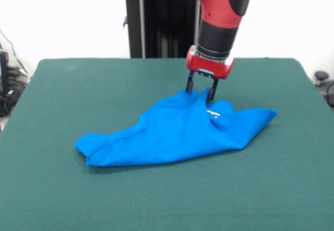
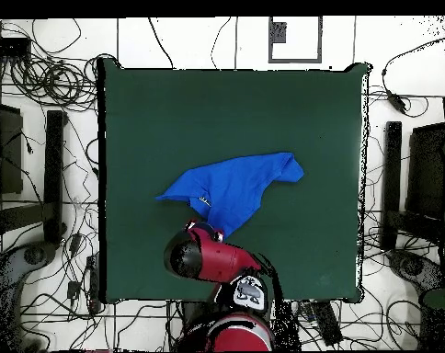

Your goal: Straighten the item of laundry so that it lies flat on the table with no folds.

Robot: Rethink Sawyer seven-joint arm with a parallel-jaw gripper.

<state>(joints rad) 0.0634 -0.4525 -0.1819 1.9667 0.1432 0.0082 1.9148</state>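
Note:
The item of laundry is a bright blue T-shirt lying crumpled in the middle of the dark green table. Its plain side shows, with folds and a small white tag. It rises to a peak at its far edge. My gripper comes down on that peak and is open, one black finger on each side of the raised fold. In the overhead view the shirt narrows to a point that runs under the red arm. The arm hides the gripper there, and green table shows all round the shirt.
The shirt's longest lobe reaches toward the front view's left. Beyond the table's edges, cables and black stands crowd the floor in the overhead view.

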